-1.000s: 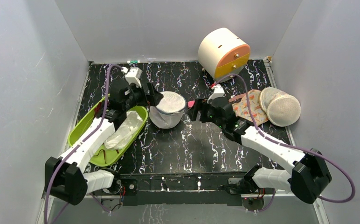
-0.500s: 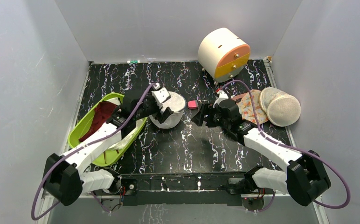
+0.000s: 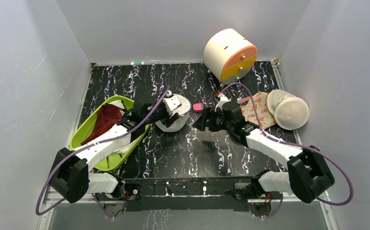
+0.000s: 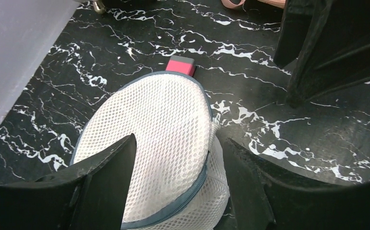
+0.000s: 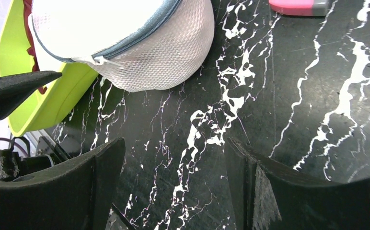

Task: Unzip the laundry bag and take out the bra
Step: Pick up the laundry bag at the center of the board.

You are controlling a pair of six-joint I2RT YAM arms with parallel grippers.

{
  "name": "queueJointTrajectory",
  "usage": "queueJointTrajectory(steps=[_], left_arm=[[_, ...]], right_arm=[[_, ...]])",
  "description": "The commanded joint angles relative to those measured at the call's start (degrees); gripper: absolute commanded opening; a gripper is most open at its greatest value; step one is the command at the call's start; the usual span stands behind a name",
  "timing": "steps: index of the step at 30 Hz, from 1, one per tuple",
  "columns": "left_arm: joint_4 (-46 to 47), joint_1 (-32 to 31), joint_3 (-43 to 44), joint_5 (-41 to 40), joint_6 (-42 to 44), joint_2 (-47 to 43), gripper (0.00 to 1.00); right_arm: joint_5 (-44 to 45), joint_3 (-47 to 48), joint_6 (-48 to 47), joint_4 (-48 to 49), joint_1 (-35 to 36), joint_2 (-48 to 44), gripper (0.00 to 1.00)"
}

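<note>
The laundry bag (image 3: 172, 120) is a white mesh pouch with a grey-blue zip line around its rim, standing mid-table. It also shows in the left wrist view (image 4: 159, 129) and the right wrist view (image 5: 140, 43). Its zip is closed, with the pull tab (image 5: 99, 60) on the side facing the right arm. My left gripper (image 3: 174, 107) (image 4: 180, 139) is open, its fingers straddling the bag's top. My right gripper (image 3: 196, 123) (image 5: 176, 141) is open and empty, just right of the bag above bare table. The bra is hidden.
A green tray (image 3: 85, 127) at the left holds a dark maroon garment (image 3: 105, 117). A pink block (image 3: 197, 106) lies just right of the bag. At the right are orange floral fabric (image 3: 255, 111) and a domed mesh bag (image 3: 291, 112). A white-and-orange drum (image 3: 228, 53) stands at the back.
My left gripper has swung right from beside the tray to over the laundry bag. The right gripper has shifted slightly and stays open.
</note>
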Motion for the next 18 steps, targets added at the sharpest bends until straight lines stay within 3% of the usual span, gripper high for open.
queueJointTrajectory(steps=[1, 7, 12, 18], left_arm=[[3.46, -0.52, -0.29, -2.6, 2.04, 0.02, 0.64], [2.02, -0.62, 0.6, -0.11, 0.97, 0.76, 0.65], [2.28, -1.03, 0.72, 0.81, -0.26, 1.71, 0.73], [-0.99, -1.88, 2.77, -2.55, 0.36, 4.53, 0.64]], right_arm=[[-4.04, 0.14, 1.4, 9.94, -0.07, 3.63, 0.74], [-8.45, 2.57, 4.61, 16.71, 0.02, 10.95, 0.71], [-11.29, 3.08, 8.74, 23.99, 0.04, 15.13, 0.67], [-11.53, 3.74, 9.66, 25.1, 1.08, 16.55, 0.63]])
